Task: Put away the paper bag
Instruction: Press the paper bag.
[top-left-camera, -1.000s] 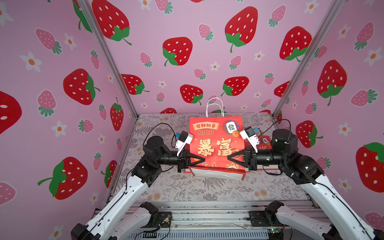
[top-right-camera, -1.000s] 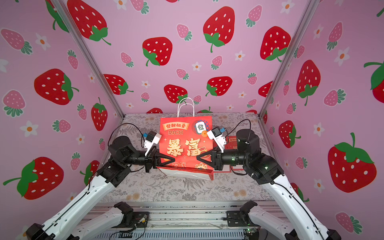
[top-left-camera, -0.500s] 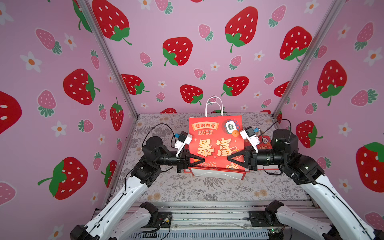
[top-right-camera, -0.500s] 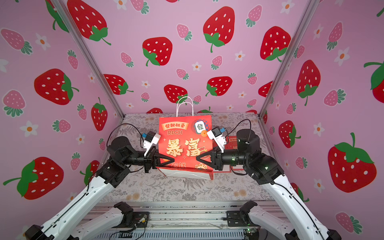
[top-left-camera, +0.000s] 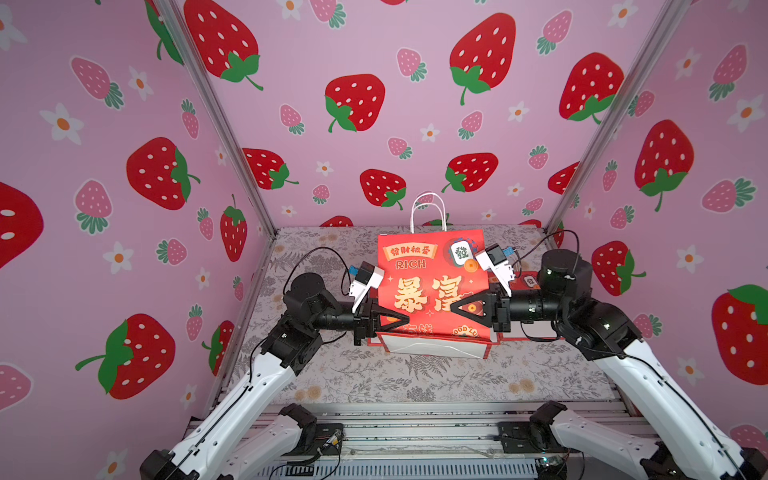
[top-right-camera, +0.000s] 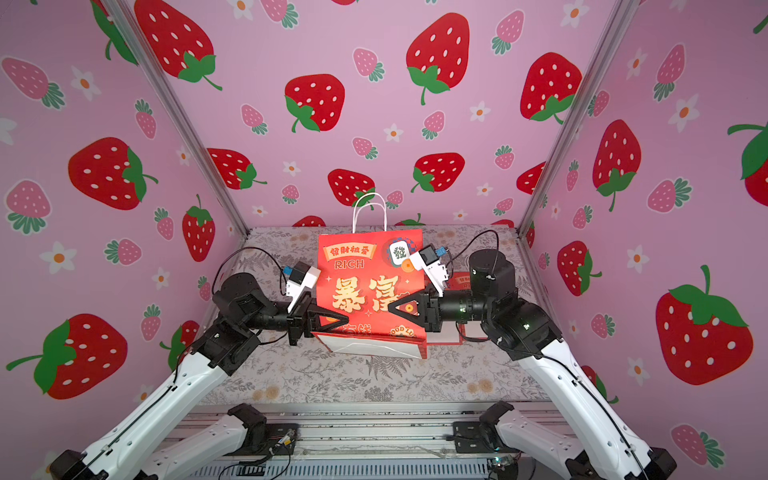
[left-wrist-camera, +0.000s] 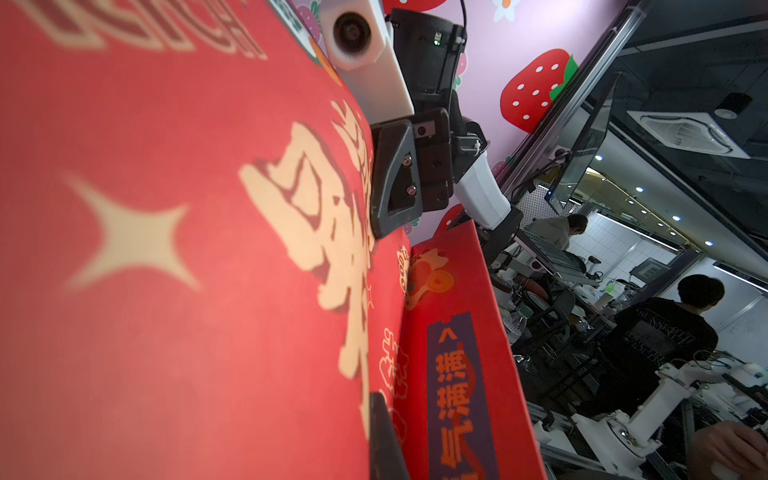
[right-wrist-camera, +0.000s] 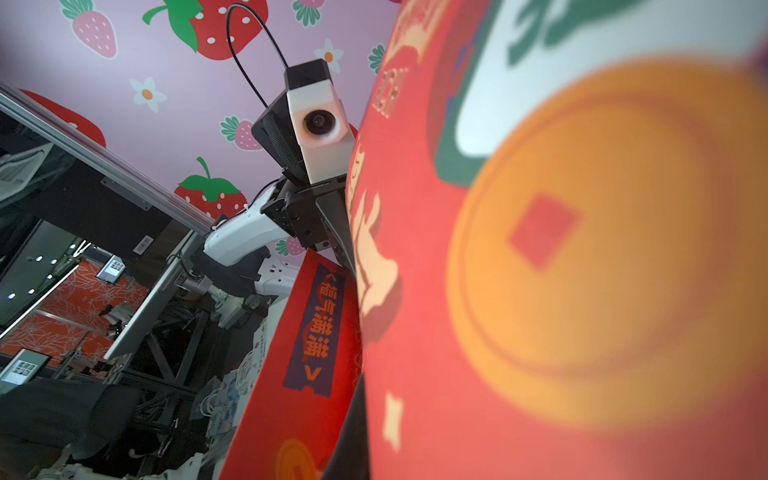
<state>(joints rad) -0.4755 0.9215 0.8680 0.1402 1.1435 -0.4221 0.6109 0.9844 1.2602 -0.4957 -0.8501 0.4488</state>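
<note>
The red paper bag (top-left-camera: 428, 286) (top-right-camera: 365, 286) with gold characters and a white handle is held up above the table, its white foot panel facing the front. My left gripper (top-left-camera: 401, 321) (top-right-camera: 343, 321) is shut on the bag's left edge. My right gripper (top-left-camera: 457, 308) (top-right-camera: 392, 308) is shut on its right edge. In the left wrist view the bag's face (left-wrist-camera: 174, 249) fills the picture beside one black finger (left-wrist-camera: 384, 440), and the right gripper (left-wrist-camera: 395, 178) shows across it. In the right wrist view the bag (right-wrist-camera: 540, 291) lies against a dark finger (right-wrist-camera: 353, 440).
A small flat red item (top-left-camera: 530, 281) (top-right-camera: 463, 280) lies on the floral table cloth (top-left-camera: 415, 382) behind my right arm. Pink strawberry walls close in the left, back and right. A metal rail (top-left-camera: 415, 419) runs along the front edge.
</note>
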